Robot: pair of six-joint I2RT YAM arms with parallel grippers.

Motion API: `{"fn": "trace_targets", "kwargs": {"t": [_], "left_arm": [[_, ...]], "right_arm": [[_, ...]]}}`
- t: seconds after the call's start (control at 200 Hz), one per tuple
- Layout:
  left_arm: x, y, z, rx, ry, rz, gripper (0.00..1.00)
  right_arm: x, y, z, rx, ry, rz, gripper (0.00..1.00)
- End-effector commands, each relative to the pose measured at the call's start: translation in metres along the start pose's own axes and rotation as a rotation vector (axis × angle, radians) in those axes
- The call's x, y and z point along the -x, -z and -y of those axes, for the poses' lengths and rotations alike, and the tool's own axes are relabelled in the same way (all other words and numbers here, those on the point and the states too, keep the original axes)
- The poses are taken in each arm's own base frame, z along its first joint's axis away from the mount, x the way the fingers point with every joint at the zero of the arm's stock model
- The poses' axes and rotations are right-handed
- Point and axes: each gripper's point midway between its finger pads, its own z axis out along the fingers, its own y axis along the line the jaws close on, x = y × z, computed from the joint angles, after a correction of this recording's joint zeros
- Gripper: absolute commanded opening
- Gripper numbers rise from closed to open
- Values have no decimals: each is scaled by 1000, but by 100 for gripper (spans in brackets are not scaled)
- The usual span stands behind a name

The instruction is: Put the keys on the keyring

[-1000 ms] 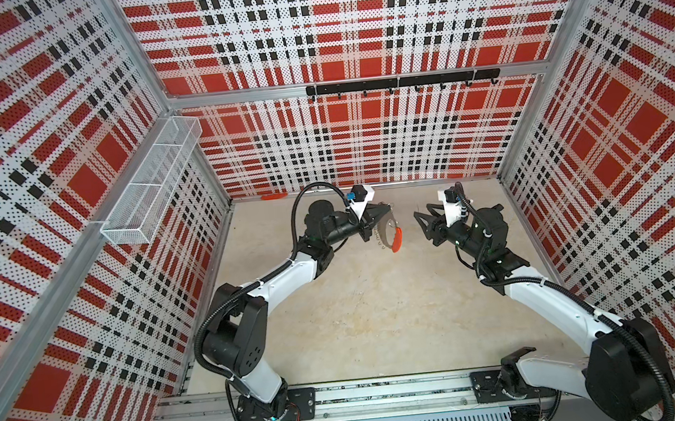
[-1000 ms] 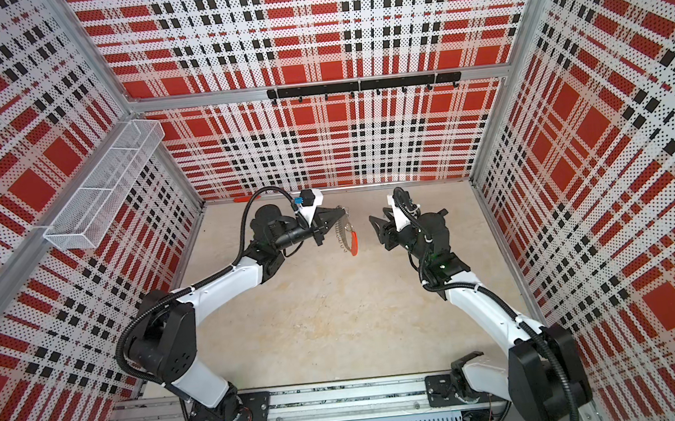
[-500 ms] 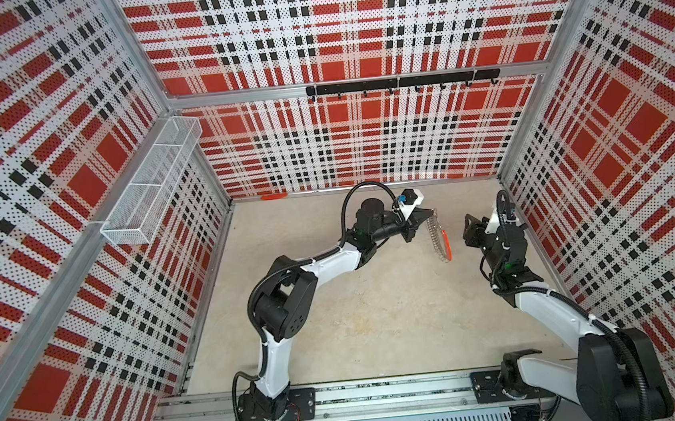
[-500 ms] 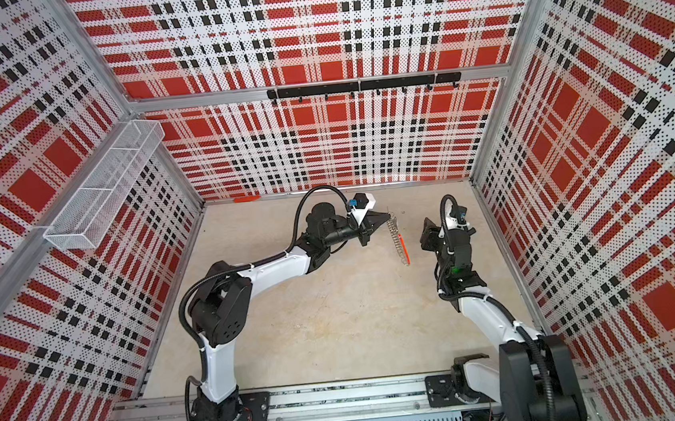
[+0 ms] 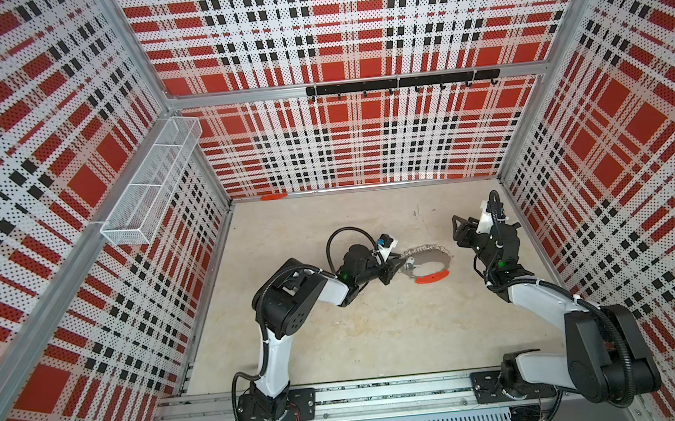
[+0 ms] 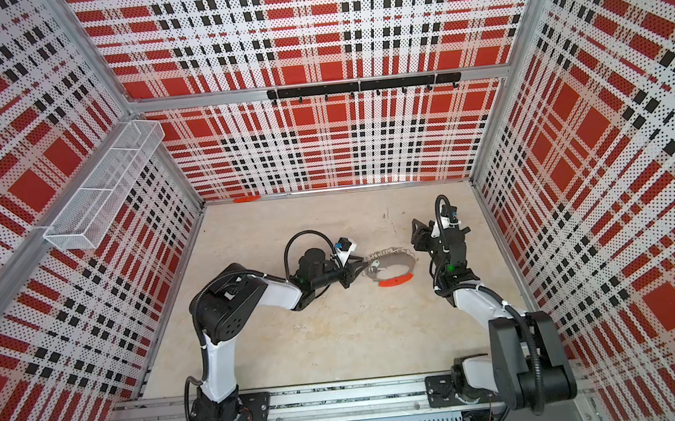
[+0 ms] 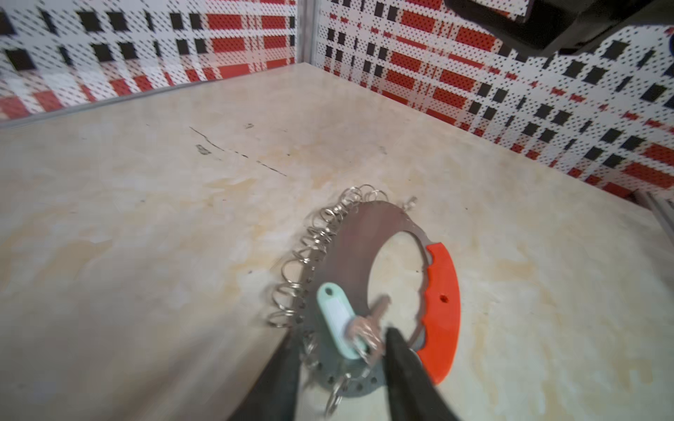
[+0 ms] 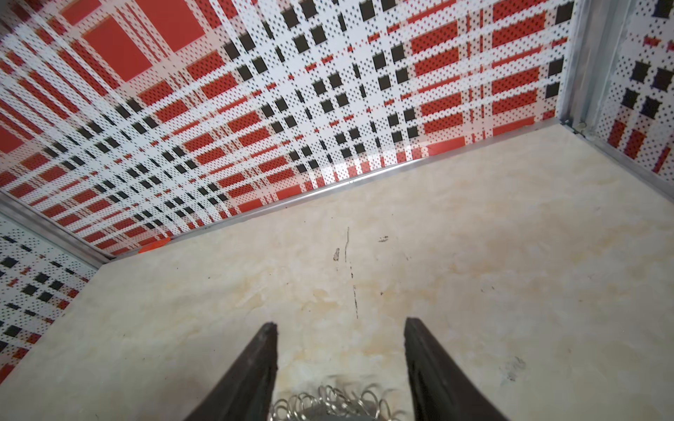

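The keyring (image 5: pixel 431 258) (image 6: pixel 394 260) is a flat dark grey ring with an orange-red arc and silver wire clips, and it lies on the beige table. In the left wrist view the keyring (image 7: pixel 350 237) carries the keys (image 7: pixel 379 310) with their mint-green tag (image 7: pixel 333 320) on its near rim. My left gripper (image 5: pixel 399 266) (image 6: pixel 359 267) (image 7: pixel 341 335) is open, one finger on each side of that rim and tag. My right gripper (image 5: pixel 459 229) (image 6: pixel 418 233) (image 8: pixel 339 328) hangs open just right of the ring, with only the wire clips (image 8: pixel 328 401) showing between its fingers.
A small orange-red strip (image 5: pixel 274 197) (image 8: pixel 155 246) lies at the foot of the back wall. A white wire basket (image 5: pixel 150 186) hangs on the left wall and a black hook rail (image 5: pixel 399 83) on the back wall. Plaid walls enclose the table closely on the right.
My left arm came down with the keyring, and its jaws have now opened, leaving the ring on the table. The right gripper drew back toward the right wall.
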Motion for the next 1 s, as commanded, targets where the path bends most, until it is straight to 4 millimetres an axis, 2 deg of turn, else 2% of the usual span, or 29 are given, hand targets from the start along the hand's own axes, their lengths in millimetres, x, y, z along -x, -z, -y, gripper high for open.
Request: {"fn": "trace_targets", "kwargs": {"t": [0.0,0.075,0.2,0.306,0.401,0.461,0.511,0.596,0.696,0.747,0.777,0.807,0.852,0.912,0.932,0.997], "left_arm": [[61,30,-27,193,-17,116,98],[74,57,-51,352,7,109,98],[89,126,-100,684,1,123,98],[82,189,-129,976,-64,126,98],[69,230,-146,1144,-93,125,98],[59,247,-156,1212,-89,118,98],[50,261,-163,1263,-75,123,98],[35,284,-173,1362,-69,122,98],[20,301,-179,1362,-60,171,98],[14,311,-181,1348,-31,234,98],[21,318,-180,1349,-39,287,98],[18,322,-181,1367,-28,278,98],[20,325,-183,1347,-35,297,98],[19,330,-186,1339,-31,310,98],[16,341,-192,1361,-22,319,98],[17,359,-194,1339,6,436,98]], "right_arm": [[19,-1,11,-65,15,63,60],[17,5,20,-117,60,70,60],[7,18,58,-318,136,54,60],[-7,25,71,-368,238,53,62],[-20,35,75,-358,267,83,62],[-28,40,74,-327,293,115,62],[-24,40,73,-326,307,148,63],[-26,27,65,-276,332,122,65],[-31,11,60,-244,375,68,66],[-29,12,59,-235,385,115,66],[-32,14,62,-240,376,130,66],[-36,17,67,-256,361,141,66],[-32,24,71,-271,351,207,67],[-37,31,77,-294,328,193,69],[-38,30,78,-296,323,183,69],[-35,26,77,-282,332,198,69]]}}
